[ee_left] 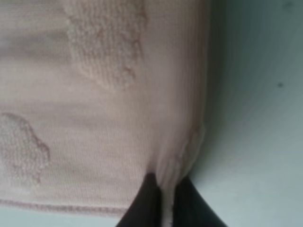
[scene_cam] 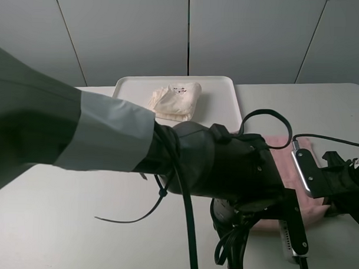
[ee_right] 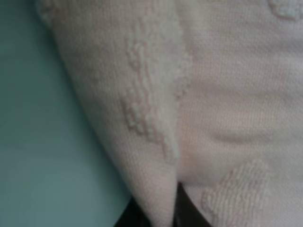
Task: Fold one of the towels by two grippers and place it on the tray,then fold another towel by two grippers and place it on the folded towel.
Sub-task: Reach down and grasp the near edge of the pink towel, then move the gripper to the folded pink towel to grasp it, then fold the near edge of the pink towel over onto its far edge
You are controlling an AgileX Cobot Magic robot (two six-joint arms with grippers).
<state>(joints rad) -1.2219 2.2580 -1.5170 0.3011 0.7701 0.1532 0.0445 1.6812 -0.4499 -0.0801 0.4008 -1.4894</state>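
Observation:
The cream towel [scene_cam: 176, 100] lies as a folded bundle on the white tray [scene_cam: 219, 91] at the back of the table. The pink towel [scene_cam: 283, 157] is spread on the table in front of the tray, to the right, and my left arm hides much of it. In the left wrist view my left gripper [ee_left: 165, 208] is shut on an edge of the pink towel [ee_left: 94, 118], which puckers between the black fingers [ee_left: 142, 205]. In the right wrist view my right gripper [ee_right: 158, 213] pinches a raised fold of the pink towel [ee_right: 227, 104].
My left arm [scene_cam: 108, 138], in a grey sleeve with black cables, crosses the exterior high view from the left and covers the table's middle. The right arm [scene_cam: 343, 181] comes in at the right edge. Bare white table [scene_cam: 58, 219] shows at front left.

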